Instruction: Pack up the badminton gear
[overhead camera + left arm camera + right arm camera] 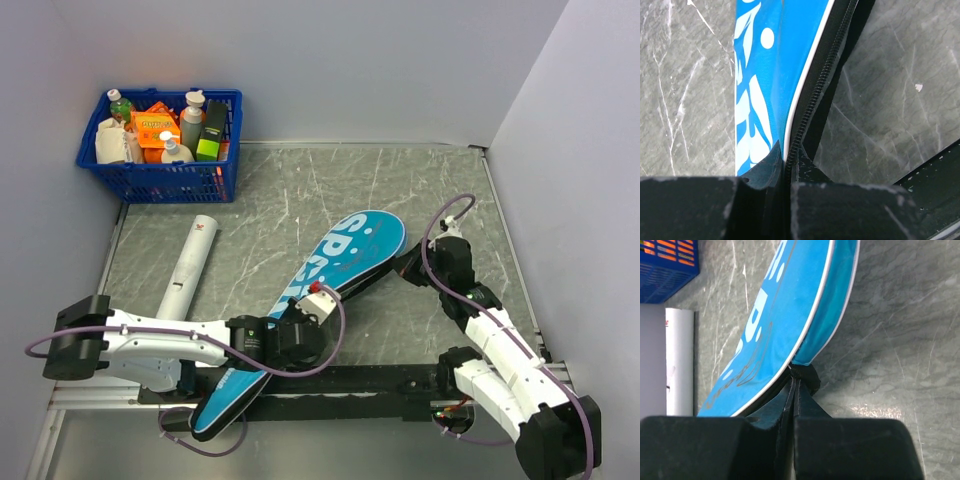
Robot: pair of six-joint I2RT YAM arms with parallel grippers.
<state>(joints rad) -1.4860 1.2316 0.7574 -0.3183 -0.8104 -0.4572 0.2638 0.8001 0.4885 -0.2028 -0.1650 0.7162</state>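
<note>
Nearest, at the bottom of the overhead view, the left arm (160,345) reaches in from the lower left. The left jaws are pressed together on the rim of the cover (345,255), at its narrow neck just below centre frame. The left wrist view shows them pinching the fabric right at the zip (822,80), with nothing else between them. The grip looks meant to anchor the cover so it cannot slide or twist on the bench (300,190).

Further up, right of centre, the right arm (500,350) curls in from the lower right. The right jaws are fully closed on the right-hand rim of the cover's wide head. In the right wrist view they nip a small black tab (807,377) at the seam, probably the zip pull, though it is too small to be sure. One arm anchoring and the other on that tab suggests the zip is being worked.

The cover slants from lower left to upper right across mid-frame, its handle end at the near edge. Left of it, and apart from it, the tube (190,262) lies on the bench, not yet packed. Racket and shuttlecocks are not visible, and I cannot tell whether they sit inside the cover. Farthest, at upper left, the basket (160,180) stands clear of the work.
</note>
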